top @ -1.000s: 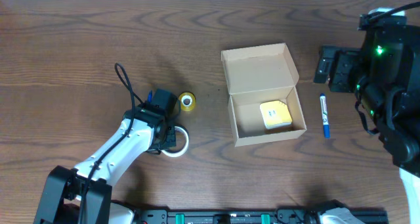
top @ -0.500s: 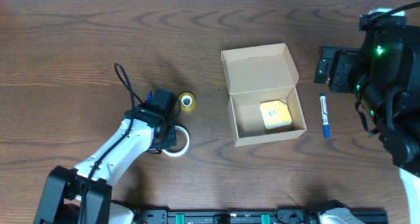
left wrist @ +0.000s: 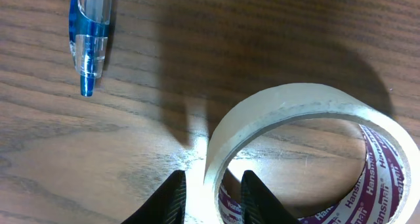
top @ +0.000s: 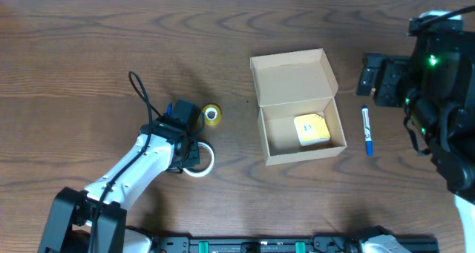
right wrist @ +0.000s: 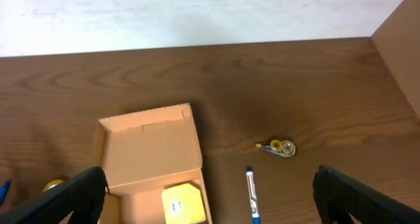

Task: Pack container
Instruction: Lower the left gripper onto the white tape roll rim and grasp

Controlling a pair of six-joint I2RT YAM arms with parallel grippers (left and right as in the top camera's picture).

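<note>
Container (top: 293, 79): tan cardboard box, right of table centre, flap lid thrown open toward the far side. A yellow pad (top: 312, 129) lies in its right half; the left half of the floor is bare.

Left gripper (left wrist: 213, 198): low at the near left, astride the wall of a clear tape roll (left wrist: 289, 102) lying flat on the wood. One finger is inside the ring and one outside, with the jaws a little apart. A sliver of table shows between the outer finger and the wall, so I judge nothing is clamped now.

Right gripper (right wrist: 216, 198): up high at the far right, jaws spread wide, holding nothing.

Loose items:
- blue pen (left wrist: 88, 37), just far-left of the roll
- small yellow tape roll (top: 212, 114), between the left arm and the box
- blue marker (top: 367, 130), just right of the box
- correction-tape dispenser (right wrist: 281, 148), farther out past the marker

Step in hand, as judged: let go of the clear roll, set down on the table.

Doing it well:
- Seat the fingers deeper over the wall before closing, because a pinch on the top lip alone may let the roll swing or slip.
- Lift straight up so the roll does not drag into the pen.
</note>
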